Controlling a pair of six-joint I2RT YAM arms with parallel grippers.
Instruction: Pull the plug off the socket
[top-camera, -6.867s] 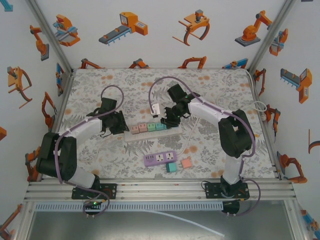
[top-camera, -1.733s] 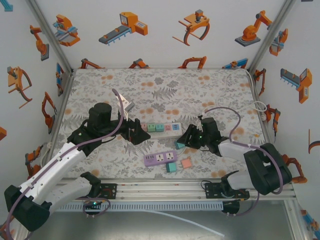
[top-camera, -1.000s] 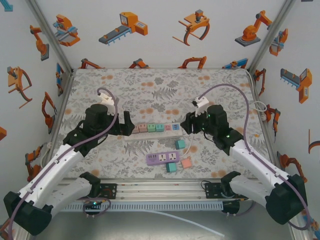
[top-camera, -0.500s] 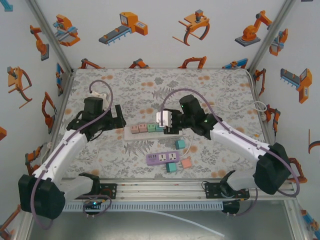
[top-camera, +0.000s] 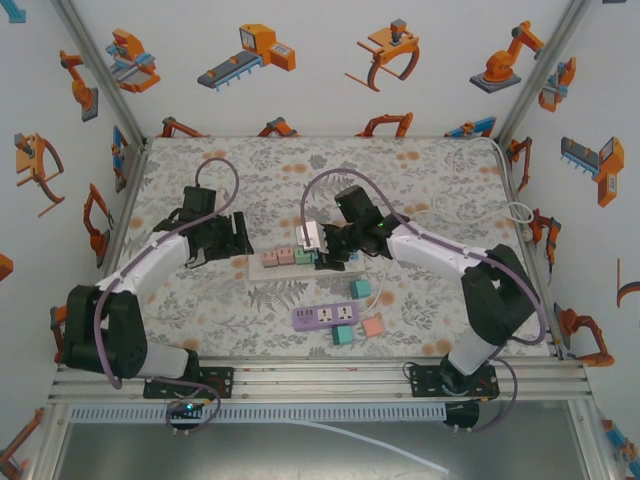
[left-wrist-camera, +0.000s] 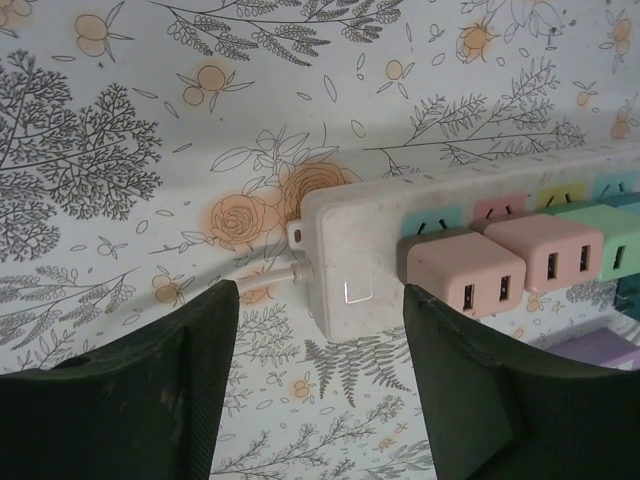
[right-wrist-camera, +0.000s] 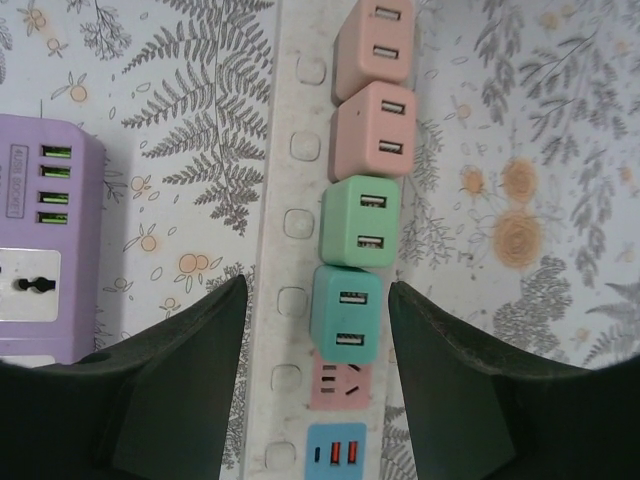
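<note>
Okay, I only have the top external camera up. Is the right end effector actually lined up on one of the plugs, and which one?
Observer: Yes. The right wrist view shows the teal plug between the right end effector's fingers, with the jaws open and not clamped.
Operator: What sits beside it on the strip?
Observer: A green plug is right next to it, then two pink plugs further along the white strip.
Operator: And the left arm?
Observer: In the left wrist view the left end effector is open, with its fingers on either side of the strip's cable end.
</note>
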